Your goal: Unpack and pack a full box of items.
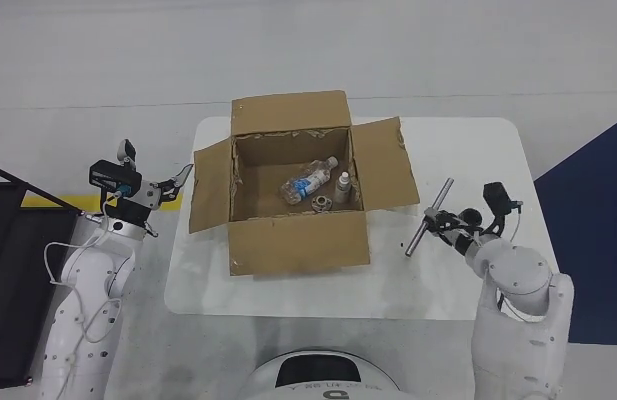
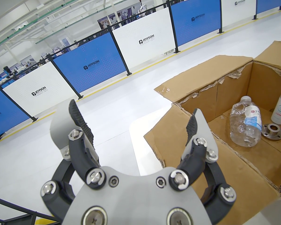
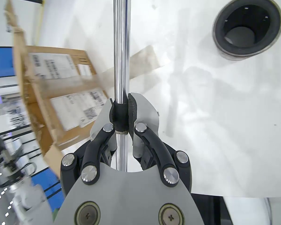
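White tabletop, open cardboard box in its middle, flaps spread. Right tool is clamped on a polished metal rod, holding it over the strip between the box's right flap and the tabletop's right edge. A black hollow cylinder stands near it, closer to that edge. Left tool is spread wide with nothing in it, off the tabletop's left edge by the left flap. Step looks like packing, with the rod picked up and about to go into the box. To do it well, bring the rod over the flap and down into the box before letting go. It is round and smooth, so it will likely roll; lay it so it rests steady among the other items. In the box: clear water bottle lying down, small white bottle upright, metal flange. Right wrist view gives the grip, with the pads on a dark band of the rod. Left wrist view gives the water bottle's crumpled wall and the flange just beside it. Top view gives the overall layout.
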You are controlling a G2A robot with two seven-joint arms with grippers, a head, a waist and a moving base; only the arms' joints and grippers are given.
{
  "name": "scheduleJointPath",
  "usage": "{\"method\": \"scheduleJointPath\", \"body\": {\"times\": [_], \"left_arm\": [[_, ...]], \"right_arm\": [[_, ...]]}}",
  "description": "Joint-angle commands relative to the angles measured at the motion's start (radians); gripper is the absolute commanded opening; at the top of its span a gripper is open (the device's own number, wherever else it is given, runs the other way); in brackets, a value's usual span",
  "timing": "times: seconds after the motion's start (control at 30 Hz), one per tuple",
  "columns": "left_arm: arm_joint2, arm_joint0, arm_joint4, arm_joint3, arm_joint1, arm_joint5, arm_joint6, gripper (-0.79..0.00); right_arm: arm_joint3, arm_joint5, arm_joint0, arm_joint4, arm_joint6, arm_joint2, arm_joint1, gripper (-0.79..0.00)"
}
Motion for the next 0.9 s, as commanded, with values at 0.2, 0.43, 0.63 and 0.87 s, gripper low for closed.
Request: {"method": "scheduleJointPath", "body": {"times": [0.2, 0.43, 0.63, 0.87], "left_arm": [[0.0, 0.0, 0.0, 0.0, 0.0, 0.0, 0.0, 0.0], [0.0, 0.0, 0.0, 0.0, 0.0, 0.0, 0.0, 0.0], [0.0, 0.0, 0.0, 0.0, 0.0, 0.0, 0.0, 0.0], [0.0, 0.0, 0.0, 0.0, 0.0, 0.0, 0.0, 0.0]], "right_arm": [[-0.016, -0.044, -0.007, 0.471, 0.029, 0.125, 0.007, -0.785], [-0.041, -0.013, 0.019, 0.555, 0.026, 0.069, 0.021, -0.785], [-0.032, 0.019, 0.027, 0.576, 0.004, 0.046, 0.022, -0.785], [-0.032, 0.019, 0.027, 0.576, 0.004, 0.046, 0.022, -0.785]]}}
